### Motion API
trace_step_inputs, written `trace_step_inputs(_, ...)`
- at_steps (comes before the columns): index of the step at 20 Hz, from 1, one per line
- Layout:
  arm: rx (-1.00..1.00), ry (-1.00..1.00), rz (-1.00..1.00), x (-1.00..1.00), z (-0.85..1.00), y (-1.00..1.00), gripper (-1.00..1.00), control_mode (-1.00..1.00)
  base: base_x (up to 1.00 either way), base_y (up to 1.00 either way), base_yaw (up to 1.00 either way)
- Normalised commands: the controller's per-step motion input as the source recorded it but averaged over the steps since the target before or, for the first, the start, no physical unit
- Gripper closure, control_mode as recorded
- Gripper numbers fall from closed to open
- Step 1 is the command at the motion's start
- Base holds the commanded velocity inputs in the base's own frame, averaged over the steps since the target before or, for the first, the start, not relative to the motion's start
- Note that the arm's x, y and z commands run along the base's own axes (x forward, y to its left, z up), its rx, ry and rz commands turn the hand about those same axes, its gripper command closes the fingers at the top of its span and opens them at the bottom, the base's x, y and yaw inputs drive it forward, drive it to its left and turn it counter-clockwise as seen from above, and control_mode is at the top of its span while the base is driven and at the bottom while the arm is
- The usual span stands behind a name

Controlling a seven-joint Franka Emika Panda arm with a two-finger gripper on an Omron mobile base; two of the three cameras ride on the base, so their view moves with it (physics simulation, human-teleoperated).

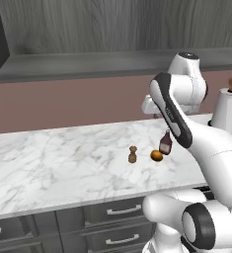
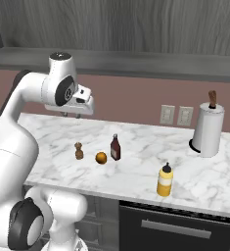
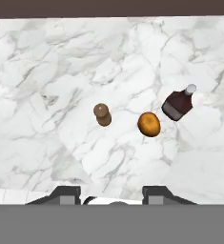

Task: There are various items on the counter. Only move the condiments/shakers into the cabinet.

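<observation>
Your gripper [image 3: 111, 193] hangs high above the counter [image 1: 48, 163], looking straight down on it; its two fingertips [image 3: 66, 194] stand a modest way apart with nothing between them, so it holds nothing. Below it and a little ahead stands the wooden shaker [image 3: 102, 114], upright; in the right base view the shaker [image 2: 79, 151] sits beneath the hand and slightly toward the counter's front edge. Just beside the shaker, to the right as the hand camera sees it, lies the orange fruit [image 3: 149, 124]; the dark sauce bottle [image 3: 178, 103] stands near the fruit on its far side, not touching it. The yellow squeeze bottle [image 2: 165, 180] stands well apart from your gripper, far to its right near the counter's front edge; the paper towel roll [image 2: 208, 128] stands farther right, by the wall. The cabinet [image 2: 136, 24] and its shelf ledge [image 2: 150, 62] run above and beyond your hand.
</observation>
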Motion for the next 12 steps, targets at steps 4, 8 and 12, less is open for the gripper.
trace_step_inputs(4, 0.05, -0.01, -0.01, -0.14, -0.05, -0.36, -1.0, -1.0, 0.0, 0.0, 0.0)
trace_step_inputs(8, 0.01, 0.0, 0.0, -0.05, 0.0, -0.08, -1.0, -1.0, 0.0, 0.0, 0.0)
trace_step_inputs(12, 0.0, 0.0, 0.0, -0.09, -0.11, -0.12, -1.0, -1.0, 0.0, 0.0, 0.0)
